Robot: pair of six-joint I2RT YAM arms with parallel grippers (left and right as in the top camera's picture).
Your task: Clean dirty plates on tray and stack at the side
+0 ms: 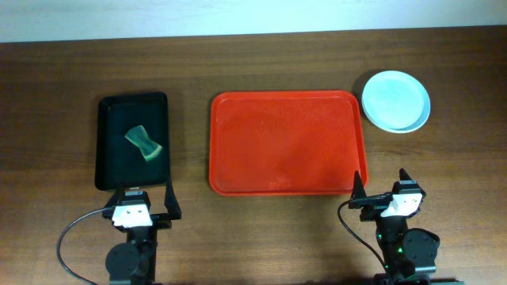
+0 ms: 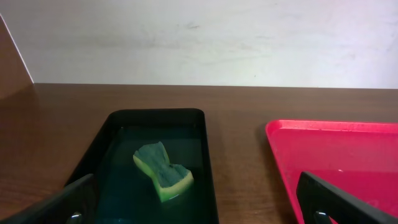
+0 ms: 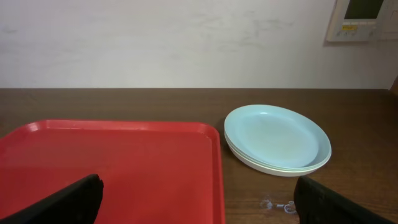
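Observation:
The red tray (image 1: 287, 142) lies in the middle of the table with nothing on it; it also shows in the left wrist view (image 2: 339, 155) and the right wrist view (image 3: 112, 162). The plates (image 1: 395, 100) sit stacked on the table just right of the tray's far corner, light blue on top; they also show in the right wrist view (image 3: 277, 138). My left gripper (image 1: 145, 202) is open and empty at the near edge of the black tray. My right gripper (image 1: 382, 188) is open and empty at the red tray's near right corner.
A black tray (image 1: 132, 141) left of the red tray holds a green and yellow sponge (image 1: 143, 143) in a little water, also seen in the left wrist view (image 2: 163, 171). A few water drops (image 3: 277, 205) lie on the wood near the stack.

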